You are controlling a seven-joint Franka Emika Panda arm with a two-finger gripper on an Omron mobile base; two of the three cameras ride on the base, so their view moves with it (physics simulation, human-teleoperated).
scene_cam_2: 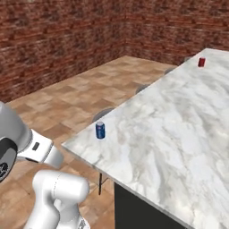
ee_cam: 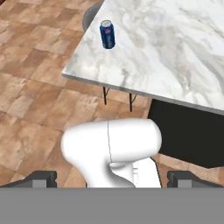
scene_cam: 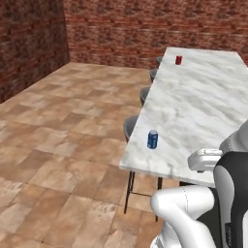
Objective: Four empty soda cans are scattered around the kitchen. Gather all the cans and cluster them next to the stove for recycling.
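Near the white marble counter's (scene_cam: 193, 111) corner I see an upright blue soda can (scene_cam: 152, 139). A small red soda can (scene_cam: 178, 60) stands far off. My gripper (ee_cam: 112, 177) is spread wide, empty.

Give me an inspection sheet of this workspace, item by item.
Surface: white marble counter over a dark base, edge overhanging stools.
Job's things: blue soda can upright near the counter's near corner; red soda can upright at the far end.
Clutter: nothing seen.
Grippers: gripper with jaws wide open, holding nothing, well short of the blue can.
Cables: nothing seen.
Surroundings: grey stools along the counter's side, tiled floor, red brick walls.
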